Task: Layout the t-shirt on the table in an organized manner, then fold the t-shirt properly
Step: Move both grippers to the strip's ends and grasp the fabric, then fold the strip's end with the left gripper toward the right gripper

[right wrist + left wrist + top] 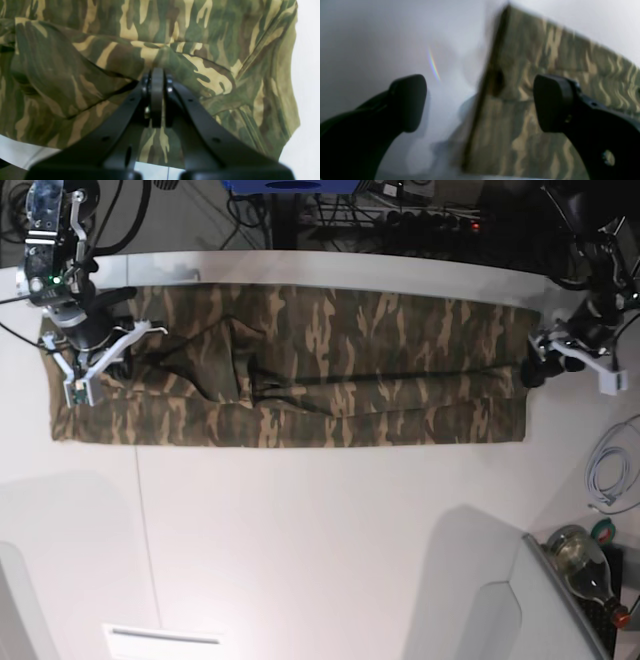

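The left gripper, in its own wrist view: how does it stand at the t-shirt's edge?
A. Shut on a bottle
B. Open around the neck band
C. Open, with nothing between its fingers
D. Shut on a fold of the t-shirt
C. In the left wrist view the left gripper has its two black fingers wide apart over the t-shirt edge and the white table, and no cloth is held between them.

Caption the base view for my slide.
Two grippers, left and right, flank a long camouflage cloth t-shirt on the white table.

a glass bottle [580, 565] lies below a coiled white cable [608, 470].
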`<state>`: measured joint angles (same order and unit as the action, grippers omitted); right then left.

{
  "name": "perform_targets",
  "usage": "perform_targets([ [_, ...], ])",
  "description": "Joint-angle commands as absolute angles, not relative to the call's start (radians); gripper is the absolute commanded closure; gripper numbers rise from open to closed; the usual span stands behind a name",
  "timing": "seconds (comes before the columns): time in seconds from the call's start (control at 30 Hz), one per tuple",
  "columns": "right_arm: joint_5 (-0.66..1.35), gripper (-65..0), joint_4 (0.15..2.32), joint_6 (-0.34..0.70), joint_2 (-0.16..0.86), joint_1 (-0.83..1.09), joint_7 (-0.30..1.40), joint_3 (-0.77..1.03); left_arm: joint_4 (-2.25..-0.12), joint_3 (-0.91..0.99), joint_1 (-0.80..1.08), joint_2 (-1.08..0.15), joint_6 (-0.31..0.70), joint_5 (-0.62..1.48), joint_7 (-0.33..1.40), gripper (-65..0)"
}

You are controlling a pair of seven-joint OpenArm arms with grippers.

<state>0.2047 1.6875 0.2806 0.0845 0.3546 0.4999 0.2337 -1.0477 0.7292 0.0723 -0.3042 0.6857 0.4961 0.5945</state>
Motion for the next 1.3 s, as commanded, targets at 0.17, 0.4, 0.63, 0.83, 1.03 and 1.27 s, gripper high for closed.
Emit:
perform_targets([
  [0.17, 0.213, -1.5, 1.704, 0.283, 0.094, 0.36, 0.479, 0.237, -0.955, 0.642, 0.028, -0.326, 0.698, 0.516, 0.475, -65.0],
  [0.4, 0.213, -1.5, 1.705, 0.283, 0.094, 0.363, 0.479, 0.245, -0.839, 0.553, 0.027, -0.326, 0.698, 0.516, 0.435, -45.7],
  [0.63, 0.213, -1.5, 1.707, 0.283, 0.094, 0.363, 0.479, 0.245, -0.831, 0.559, 0.015, -0.341, 0.698, 0.516, 0.438, -5.4],
  [0.83, 0.213, -1.5, 1.705, 0.283, 0.093, 0.363, 0.479, 0.24, -0.835, 0.559, -0.022, -0.401, 0.698, 0.516, 0.435, 0.0],
  [1.03, 0.213, -1.5, 1.705, 0.283, 0.091, 0.363, 0.479, 0.245, -1.082, 0.553, 0.059, -0.415, 0.698, 0.516, 0.44, 0.0],
  [1.27, 0.213, -1.5, 1.707, 0.283, 0.09, 0.363, 0.479, 0.24, -1.408, 0.378, 0.205, -0.39, 0.631, 0.515, 0.446, 0.0],
])
